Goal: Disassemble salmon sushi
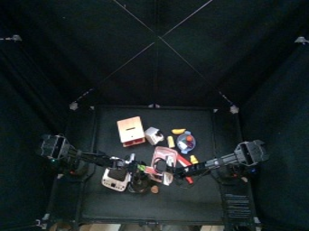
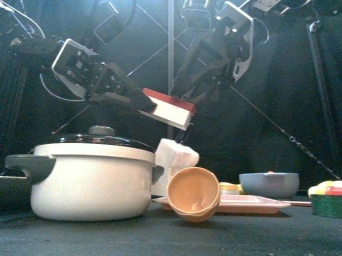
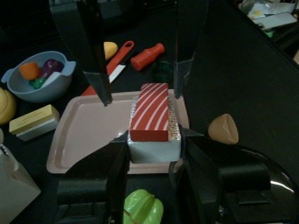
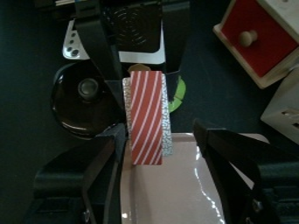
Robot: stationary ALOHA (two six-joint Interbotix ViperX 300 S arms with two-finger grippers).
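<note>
I have the salmon sushi [image 3: 153, 112] lifted clear above the pink tray [image 3: 84, 131], clamped by its rice base in the left gripper [image 3: 152, 162] so the salmon slice faces up and free. Right gripper [image 4: 149, 156] straddles the far end, jaws wide, gripping nothing; I judge it placed to peel the topping.

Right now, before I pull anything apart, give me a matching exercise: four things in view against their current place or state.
Things:
1. salmon sushi
2. pink tray
3. blue bowl
4. right gripper

States:
A. flat on the table
B. open, one jaw on each side of the sushi
C. raised in the air, clamped by the left gripper
D. holding small pieces of toy food

Pairs: 1-C, 2-A, 3-D, 4-B
</note>
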